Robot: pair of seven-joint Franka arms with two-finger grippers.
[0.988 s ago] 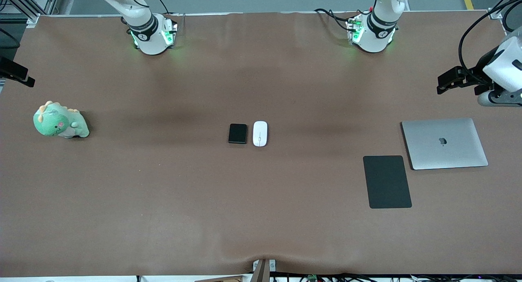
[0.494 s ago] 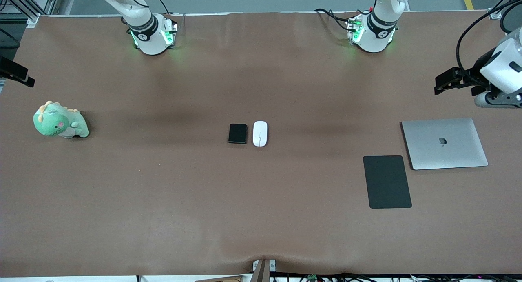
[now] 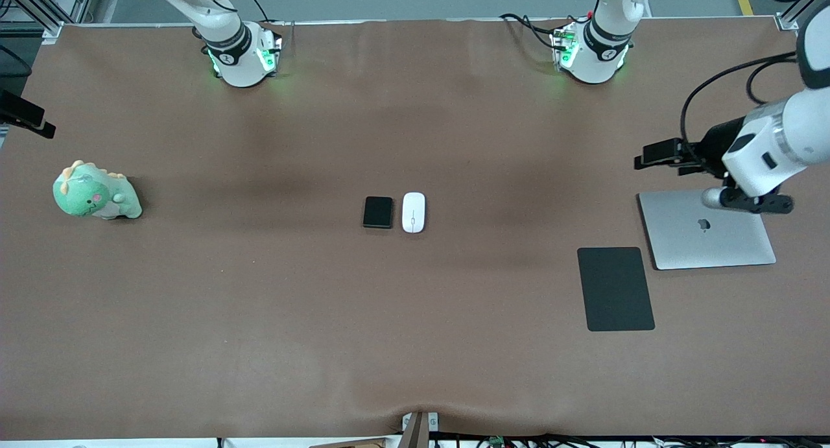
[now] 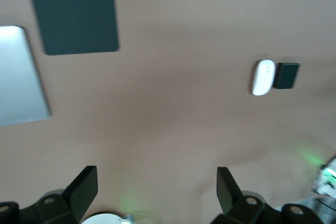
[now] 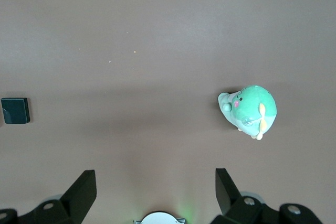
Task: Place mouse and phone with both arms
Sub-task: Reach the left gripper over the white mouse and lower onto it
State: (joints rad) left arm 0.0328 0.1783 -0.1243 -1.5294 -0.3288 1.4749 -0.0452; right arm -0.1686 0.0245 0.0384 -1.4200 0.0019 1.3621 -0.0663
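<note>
The white mouse (image 3: 413, 212) and the black phone (image 3: 378, 212) lie side by side at the table's middle, the phone toward the right arm's end. Both show in the left wrist view, the mouse (image 4: 263, 77) and the phone (image 4: 286, 75). The phone also shows in the right wrist view (image 5: 14, 110). My left gripper (image 3: 648, 157) is open and empty in the air beside the laptop's farther corner, well away from both; its fingers stand wide apart in its wrist view (image 4: 157, 190). My right gripper (image 3: 26, 116) is open and empty at the right arm's end (image 5: 156, 190), waiting.
A closed silver laptop (image 3: 707, 227) and a black mouse pad (image 3: 615, 288) lie toward the left arm's end; both show in the left wrist view, laptop (image 4: 21, 77) and pad (image 4: 72, 11). A green dinosaur plush (image 3: 96, 192) sits toward the right arm's end (image 5: 248, 110).
My left arm has swung in from the table's end toward the middle, its wrist now over the laptop's farther edge. The right arm, mouse and phone have not moved.
</note>
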